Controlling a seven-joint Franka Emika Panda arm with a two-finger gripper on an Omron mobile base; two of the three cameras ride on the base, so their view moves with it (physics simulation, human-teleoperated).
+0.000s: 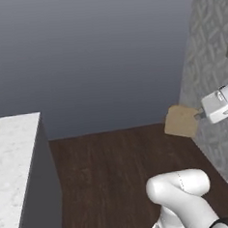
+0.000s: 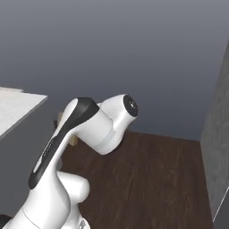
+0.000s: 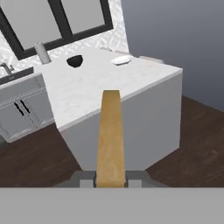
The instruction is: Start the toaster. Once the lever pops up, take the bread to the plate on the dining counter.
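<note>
A tan-brown, squarish slice of bread (image 3: 110, 135) is held edge-on between the two dark fingers (image 3: 87, 178), which are closed against its sides. Beyond the fingers, a large white marble-veined surface (image 3: 87, 87) is seen, carrying a small round white plate (image 3: 121, 60) and a dark bowl (image 3: 75, 61) at its far side.

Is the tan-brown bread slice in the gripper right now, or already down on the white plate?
In the gripper: the tan-brown bread slice stands edge-on between the dark fingertips, while the small round white plate sits apart on the white marble dining counter.
</note>
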